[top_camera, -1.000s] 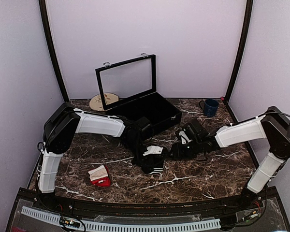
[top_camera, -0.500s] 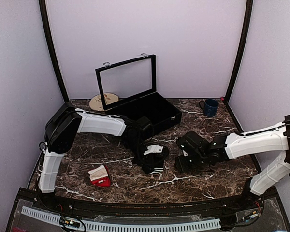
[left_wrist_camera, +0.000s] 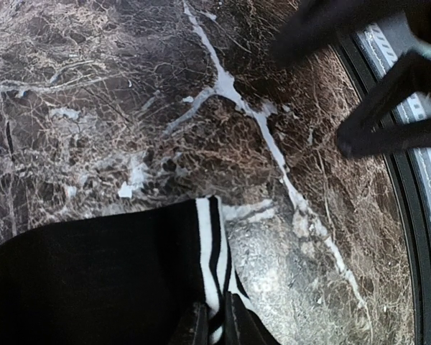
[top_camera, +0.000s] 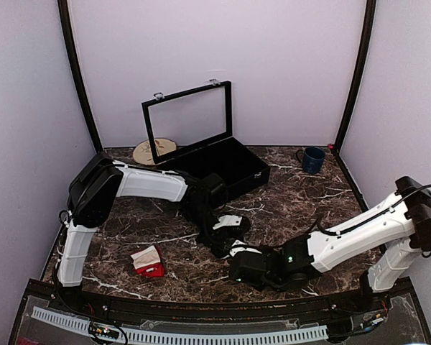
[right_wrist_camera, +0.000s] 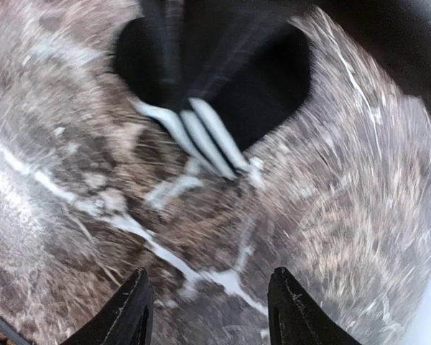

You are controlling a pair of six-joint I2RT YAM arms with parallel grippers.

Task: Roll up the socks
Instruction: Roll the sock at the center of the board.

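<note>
My right gripper [right_wrist_camera: 210, 280] has swung to the top view's lower centre (fingers spread, empty); left gripper [left_wrist_camera: 214, 325] pinches striped sock [left_wrist_camera: 100, 273] for rolling.

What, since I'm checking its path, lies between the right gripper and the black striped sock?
Only bare marble tabletop separates the right gripper from the black striped sock, as the right wrist view shows.

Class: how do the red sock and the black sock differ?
The red sock has a cream cuff; the black sock has white stripes. The red sock lies untouched; the black sock is pinched by the left claw. Both rest on the marble table.
</note>
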